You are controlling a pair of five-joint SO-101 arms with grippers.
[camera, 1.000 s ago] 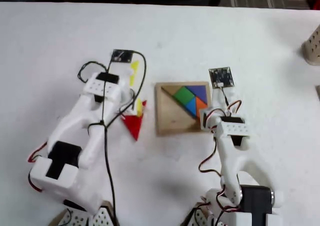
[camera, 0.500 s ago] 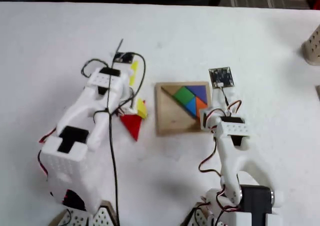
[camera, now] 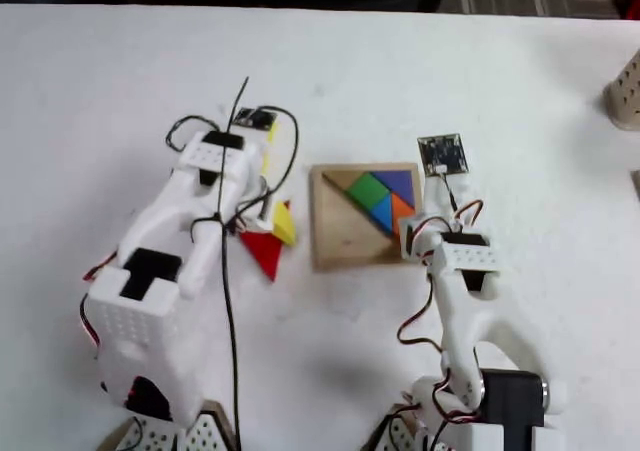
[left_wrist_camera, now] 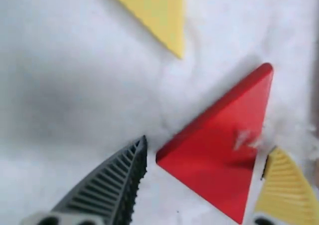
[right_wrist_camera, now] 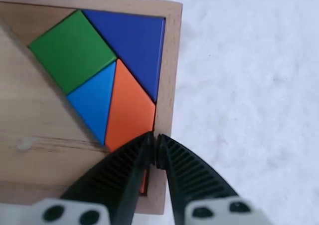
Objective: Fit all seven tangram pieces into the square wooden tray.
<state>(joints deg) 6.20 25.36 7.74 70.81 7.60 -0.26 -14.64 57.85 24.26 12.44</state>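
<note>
This looks like a robotics lab bench. A plain white tabletop (camera: 100,81) carries two white plastic robot arms (camera: 165,261) with a loose black cable (camera: 228,301) trailing over one. A small bare circuit board (camera: 441,153) sits just beyond the right gripper (right_wrist_camera: 155,141). A beige perforated block (camera: 626,96) stands well off to its right.

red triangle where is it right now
In the high view the red triangle lies flat on the white table, just left of the wooden tray. It sits between the open fingers of the left gripper.

White arms (camera: 180,261), black ridged fingers (right_wrist_camera: 124,175), black cables (camera: 225,301)
</note>
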